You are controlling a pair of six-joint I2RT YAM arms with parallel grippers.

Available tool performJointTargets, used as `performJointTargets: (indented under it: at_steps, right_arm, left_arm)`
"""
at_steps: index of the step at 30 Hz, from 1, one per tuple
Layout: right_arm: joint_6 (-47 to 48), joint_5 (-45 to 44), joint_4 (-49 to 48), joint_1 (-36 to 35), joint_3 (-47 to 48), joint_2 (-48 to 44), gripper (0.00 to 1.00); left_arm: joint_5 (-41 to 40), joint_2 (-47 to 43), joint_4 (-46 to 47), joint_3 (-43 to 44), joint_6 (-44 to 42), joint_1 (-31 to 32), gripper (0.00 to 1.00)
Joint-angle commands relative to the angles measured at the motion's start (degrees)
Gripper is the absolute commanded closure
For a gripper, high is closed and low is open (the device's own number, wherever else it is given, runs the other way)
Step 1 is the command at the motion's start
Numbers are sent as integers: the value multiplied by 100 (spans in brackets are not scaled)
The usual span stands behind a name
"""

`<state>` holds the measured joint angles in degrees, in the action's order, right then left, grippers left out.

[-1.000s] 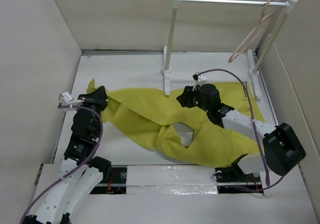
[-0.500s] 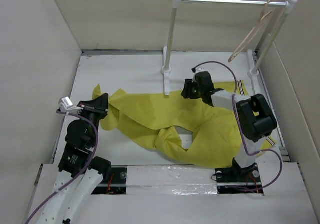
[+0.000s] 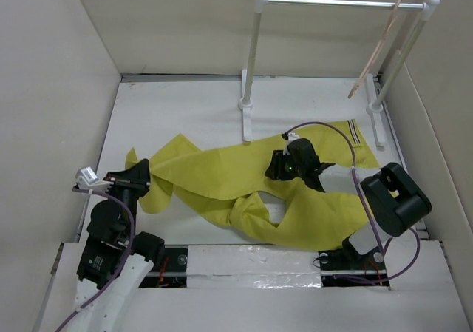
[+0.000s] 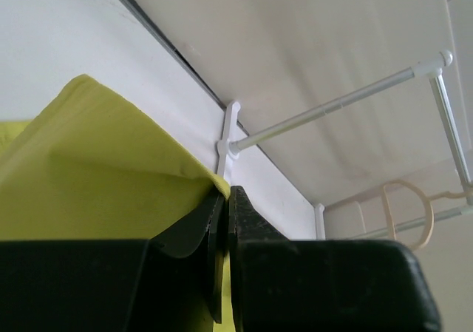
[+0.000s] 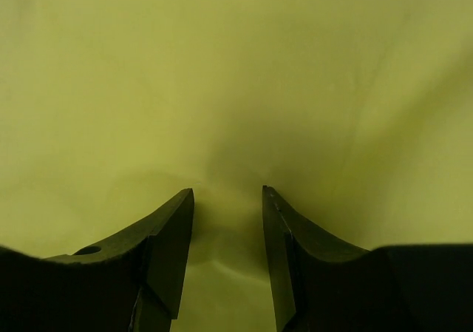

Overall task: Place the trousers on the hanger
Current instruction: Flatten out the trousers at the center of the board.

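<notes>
Left fingers clamp the trousers' leg edge — right fingers half-parted over cloth mid-table.

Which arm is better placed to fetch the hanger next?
Probably the right: the hanger hangs at the right end of the rail, and the right fingers stand open over the trousers. The left fingers are shut on a trouser leg, farther away.
</notes>
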<state>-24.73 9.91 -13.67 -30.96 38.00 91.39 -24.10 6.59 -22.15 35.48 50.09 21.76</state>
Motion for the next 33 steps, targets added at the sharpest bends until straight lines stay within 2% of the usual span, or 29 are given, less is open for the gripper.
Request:
performJointTargets:
  at_steps: [1, 5, 6, 8, 11, 13, 15, 17, 18, 20, 22, 26, 33]
  right_arm:
    - [-216, -33, 190, -42, -284, -445, 51]
    - [-41, -173, 400, 160, 321, -631, 51]
    - [-23, -313, 418, 160, 444, -684, 51]
    - [21, -402, 375, 396, 768, -711, 51]
    - [4, -359, 278, 704, 1059, -684, 52]
    - [-23, -244, 225, 916, 1122, -719, 52]
    - [3, -384, 32, 969, 1183, -728, 51]
    - [47, -656, -161, 969, 1288, -476, 46]
    - [108, -518, 29, 1047, 1768, -273, 45]
    - [301, -245, 703, 1162, 2376, 436, 42]
    - [442, -174, 971, 1162, 3113, 904, 40]
    - [863, 264, 1735, 1215, 3810, 1872, 37]
    - [830, 916, 1552, 1215, 3444, 2304, 35]
  left_arm:
    - [-402, 148, 491, 171, -262, 13, 100]
    - [-595, 649, 1852, -339, -271, 13, 100]
    - [-683, 807, 2516, -384, -297, 13, 100]
    - [-719, 1465, 3109, -289, -377, 13, 100]
    - [-159, 2371, 3839, 133, -368, 13, 100]
    - [676, 2854, 4262, 537, -377, 13, 100]
    - [1456, 3058, 4324, 818, -263, 13, 100]
    - [1802, 3120, 4351, 846, -105, 13, 100]
    - [1899, 3077, 4334, 759, -52, 13, 100]
    - [1830, 2770, 4237, 697, -25, 13, 100]
    - [1654, 2454, 4000, 697, -69, 13, 100]
    - [1408, 2198, 3631, 828, -279, 13, 100]
    - [1583, 2241, 3630, 846, -289, 13, 100]
